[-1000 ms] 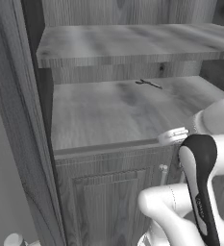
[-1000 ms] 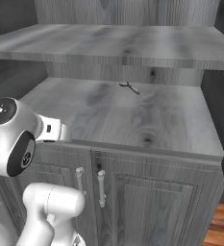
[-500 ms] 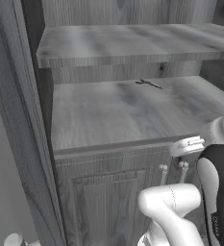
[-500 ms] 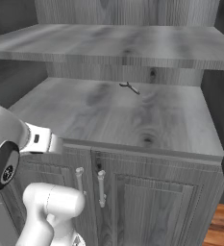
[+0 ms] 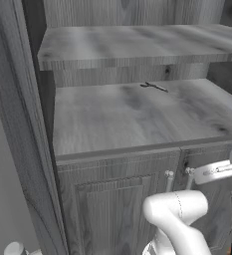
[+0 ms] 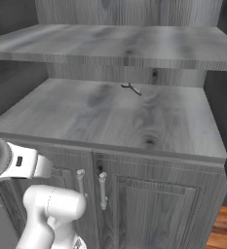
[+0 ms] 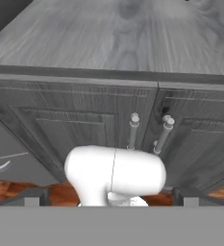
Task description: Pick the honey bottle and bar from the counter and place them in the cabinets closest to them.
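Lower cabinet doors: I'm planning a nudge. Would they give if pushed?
Probably not: the lower doors look shut flush, so a push likely meets a stop. Panelled wood looks stiff; the bar handles suggest they swing outward.

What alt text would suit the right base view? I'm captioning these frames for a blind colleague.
An open grey wood-grain cabinet with two plain shelves above a pair of closed panelled doors, whose silver bar handles sit side by side. The robot's white arm rises at lower left, and a small dark mark lies near the back of the lower shelf.
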Controlling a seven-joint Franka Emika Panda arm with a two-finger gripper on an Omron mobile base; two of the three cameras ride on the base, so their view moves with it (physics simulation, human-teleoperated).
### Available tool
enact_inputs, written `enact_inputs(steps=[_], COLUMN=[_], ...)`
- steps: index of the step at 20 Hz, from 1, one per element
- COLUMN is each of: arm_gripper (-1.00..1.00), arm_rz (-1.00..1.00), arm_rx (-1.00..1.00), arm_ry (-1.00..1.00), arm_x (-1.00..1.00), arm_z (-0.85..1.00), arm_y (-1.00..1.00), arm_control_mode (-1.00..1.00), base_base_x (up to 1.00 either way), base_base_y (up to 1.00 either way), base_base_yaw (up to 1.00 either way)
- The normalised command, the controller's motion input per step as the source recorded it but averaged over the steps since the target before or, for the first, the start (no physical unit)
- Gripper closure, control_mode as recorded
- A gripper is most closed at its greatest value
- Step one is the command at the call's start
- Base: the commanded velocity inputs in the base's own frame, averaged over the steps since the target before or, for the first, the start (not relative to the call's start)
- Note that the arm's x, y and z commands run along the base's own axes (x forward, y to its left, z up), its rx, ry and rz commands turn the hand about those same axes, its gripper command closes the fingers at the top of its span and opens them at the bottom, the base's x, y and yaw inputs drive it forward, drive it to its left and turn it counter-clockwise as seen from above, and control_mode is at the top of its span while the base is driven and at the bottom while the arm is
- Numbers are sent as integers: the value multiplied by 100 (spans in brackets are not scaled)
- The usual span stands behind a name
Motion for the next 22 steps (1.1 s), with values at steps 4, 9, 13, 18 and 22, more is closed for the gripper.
enact_inputs(steps=[4, 9, 13, 18, 22], arm_gripper=[-100, -100, -100, -100, -100], arm_rz=[0, 0, 0, 0, 0], arm_rx=[0, 0, 0, 0, 0], arm_ry=[-1, 0, 0, 0, 0], arm_x=[-10, 0, 0, 0, 0], arm_z=[0, 0, 0, 0, 0], arm_y=[0, 0, 0, 0, 0], arm_control_mode=[-100, 100, 100, 100, 100], base_base_x=[0, -27, -75, -81, -74], base_base_y=[0, -4, -13, -14, -11], base_base_yaw=[0, 0, 0, 0, 0])
